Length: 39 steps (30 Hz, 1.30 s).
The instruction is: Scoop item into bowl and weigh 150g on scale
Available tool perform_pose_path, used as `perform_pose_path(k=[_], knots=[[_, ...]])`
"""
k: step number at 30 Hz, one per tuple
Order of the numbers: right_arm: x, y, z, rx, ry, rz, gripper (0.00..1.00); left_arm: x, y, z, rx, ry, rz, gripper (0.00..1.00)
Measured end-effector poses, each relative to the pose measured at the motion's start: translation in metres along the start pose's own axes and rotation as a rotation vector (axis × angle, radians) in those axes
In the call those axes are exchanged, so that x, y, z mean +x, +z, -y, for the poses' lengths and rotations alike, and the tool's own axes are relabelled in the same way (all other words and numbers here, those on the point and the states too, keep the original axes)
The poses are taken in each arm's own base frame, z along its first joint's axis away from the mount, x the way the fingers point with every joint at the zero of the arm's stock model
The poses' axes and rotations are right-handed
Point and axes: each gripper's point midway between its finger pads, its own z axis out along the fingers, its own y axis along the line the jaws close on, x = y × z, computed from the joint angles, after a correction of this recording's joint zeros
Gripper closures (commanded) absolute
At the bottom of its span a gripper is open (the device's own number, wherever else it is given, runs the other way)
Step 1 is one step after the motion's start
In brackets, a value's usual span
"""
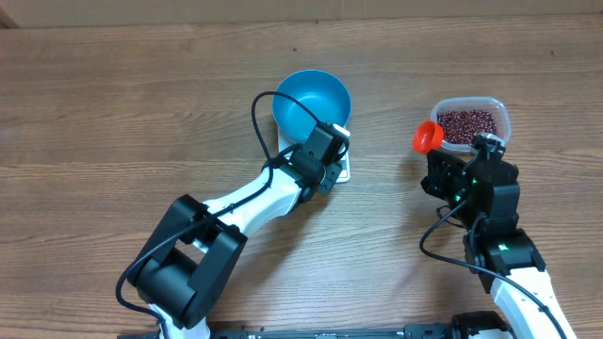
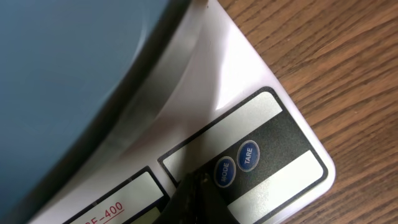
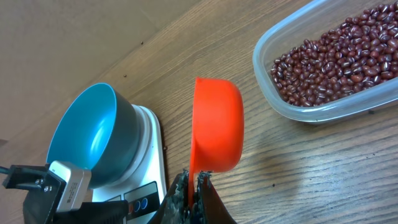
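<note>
Our left gripper (image 2: 198, 182), fingers pressed together, hovered at the MODE button (image 2: 224, 172) on the scale (image 2: 205, 93). A slip could hit TARE (image 2: 248, 155) or nudge the blue bowl (image 1: 311, 102) just beyond. Our right gripper (image 3: 194, 186) pinched the orange scoop (image 3: 217, 130). The beans (image 3: 336, 56) lay ahead-right in the clear tub (image 3: 311, 112), and the left arm crowded any pouring path.

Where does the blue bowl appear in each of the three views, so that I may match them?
Overhead: the blue bowl is at top centre, standing on the scale.
Left wrist: it fills the upper left, very close and blurred.
Right wrist: it is at lower left.
Shared landmark: the white scale under the bowl.
</note>
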Motion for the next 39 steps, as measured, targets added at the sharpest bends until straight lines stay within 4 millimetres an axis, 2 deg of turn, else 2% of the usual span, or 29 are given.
perform_pose_path(k=[39], knots=[[-0.0007, 0.0, -0.0006, -0.002, 0.015, 0.003, 0.96, 0.0024, 0.0044, 0.0, -0.003, 0.027, -0.006, 0.96]])
